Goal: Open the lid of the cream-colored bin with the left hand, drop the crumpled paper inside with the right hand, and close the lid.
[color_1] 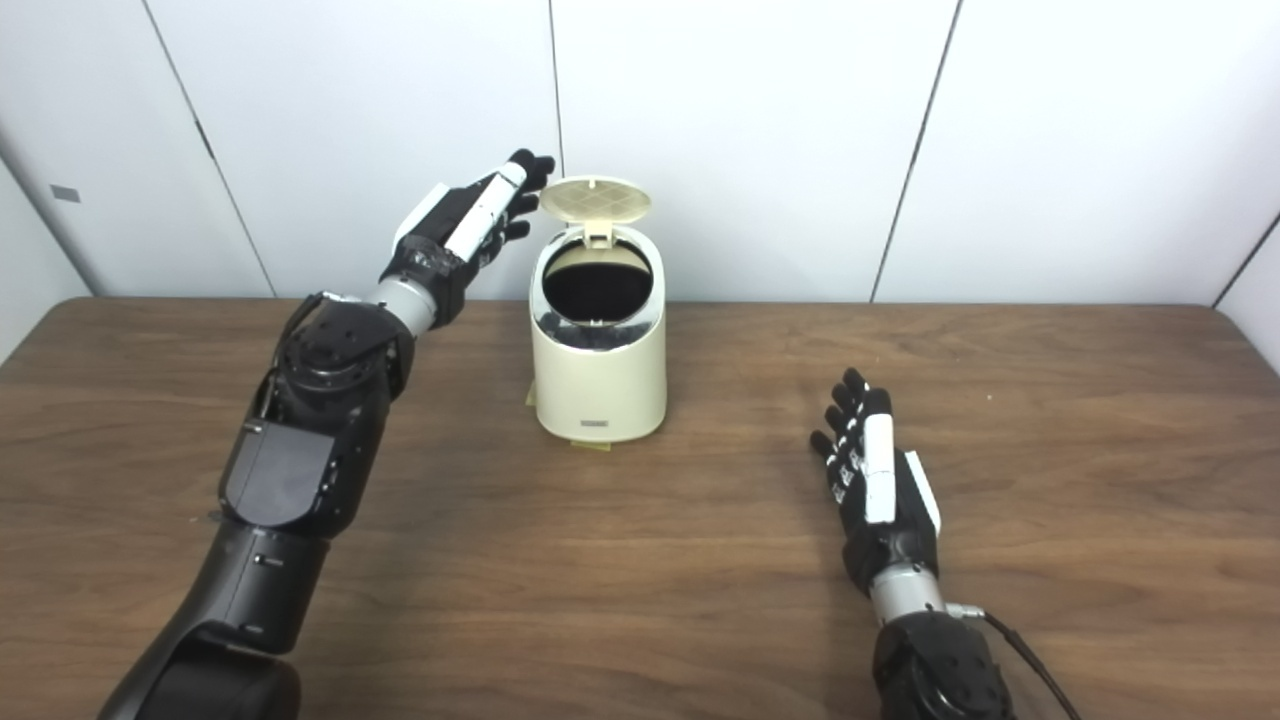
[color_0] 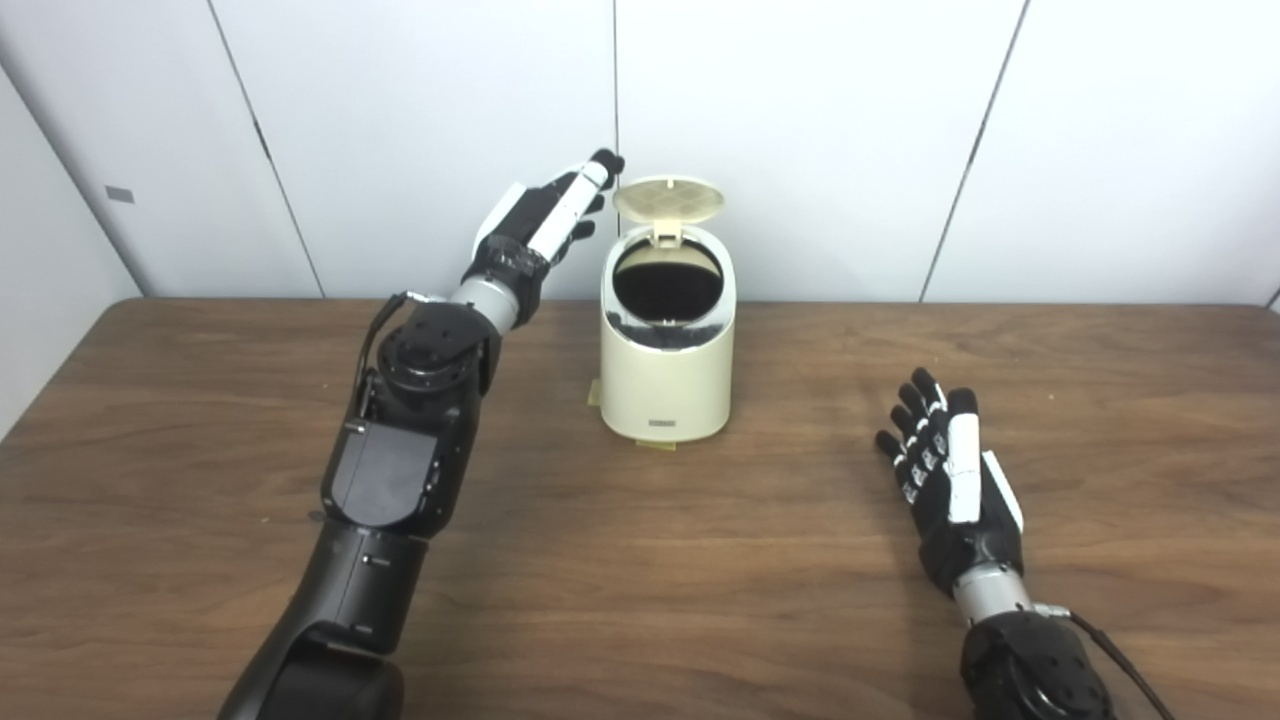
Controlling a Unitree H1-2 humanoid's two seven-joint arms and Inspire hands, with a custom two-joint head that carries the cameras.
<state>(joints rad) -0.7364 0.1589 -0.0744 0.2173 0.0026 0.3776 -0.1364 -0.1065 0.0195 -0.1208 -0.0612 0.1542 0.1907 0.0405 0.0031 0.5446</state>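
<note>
The cream-colored bin (color_0: 667, 380) stands upright on the wooden table, at the middle back. Its round lid (color_0: 668, 199) is tipped up and open, and the dark inside shows. My left hand (color_0: 548, 216) is raised just left of the lid, fingers stretched out and apart, fingertips at the lid's left edge. It grips nothing. My right hand (color_0: 950, 480) is held open and empty above the table, to the right of the bin and nearer to me. No crumpled paper shows in either view; I cannot tell what lies inside the bin.
The wooden table (color_0: 700, 560) runs across the whole view. White wall panels (color_0: 850, 120) stand right behind the bin. A small yellowish piece (color_0: 593, 393) sticks out from under the bin's left base.
</note>
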